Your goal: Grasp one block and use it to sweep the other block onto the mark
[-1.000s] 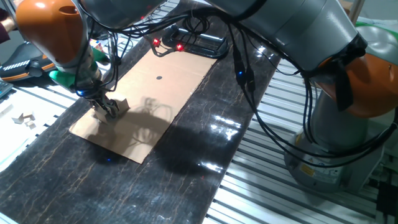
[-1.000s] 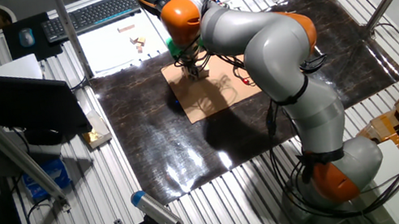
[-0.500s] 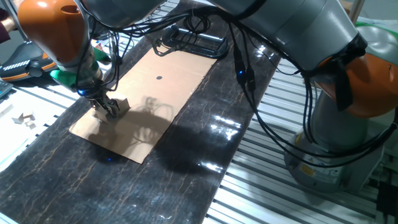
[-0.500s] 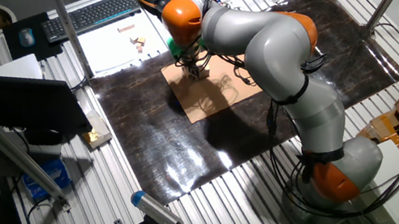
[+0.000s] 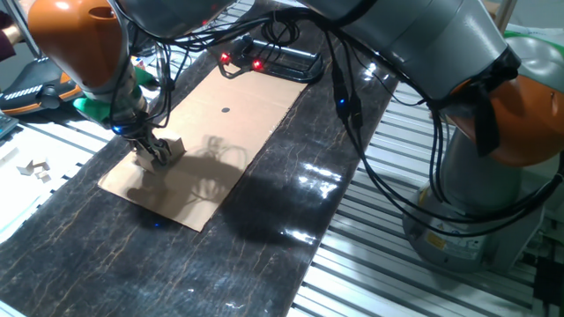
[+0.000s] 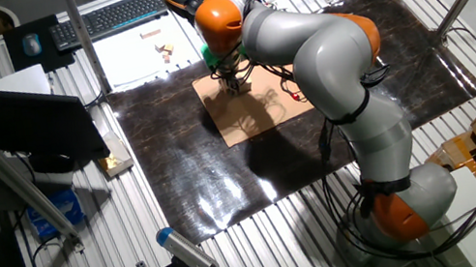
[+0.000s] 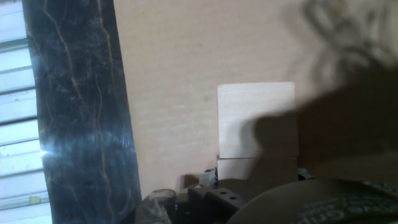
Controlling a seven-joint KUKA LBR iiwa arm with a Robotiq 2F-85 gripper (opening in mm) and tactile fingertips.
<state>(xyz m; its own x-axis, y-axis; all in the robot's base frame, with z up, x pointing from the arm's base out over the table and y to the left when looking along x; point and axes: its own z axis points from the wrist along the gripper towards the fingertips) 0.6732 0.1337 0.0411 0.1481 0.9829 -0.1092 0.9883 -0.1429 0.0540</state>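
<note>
1. At the left of one fixed view the gripper is down on the near-left end of the cardboard, with a pale wooden block just to its right.
2. The hand view shows two blocks touching edge to edge. The lower block sits at the bottom centre against the gripper body, and the second block lies directly above it in the frame.
3. The jaws look closed on the lower block, though the fingers are mostly out of view and shadowed, so I cannot tell this for sure.
4. Progress, as I judge it: the grasp seems made and the pushing block is already against the other one. The sweep itself is nearly all still to do.
5. Further right and higher in the fixed view, the mark is a small black dot near the middle of the cardboard, well apart from both blocks.
6. Compared with the frames a second and half a second ago, the gripper and block have edged very slightly to the right. The red lights at the upper middle are lit again, as they were a second ago.
</note>
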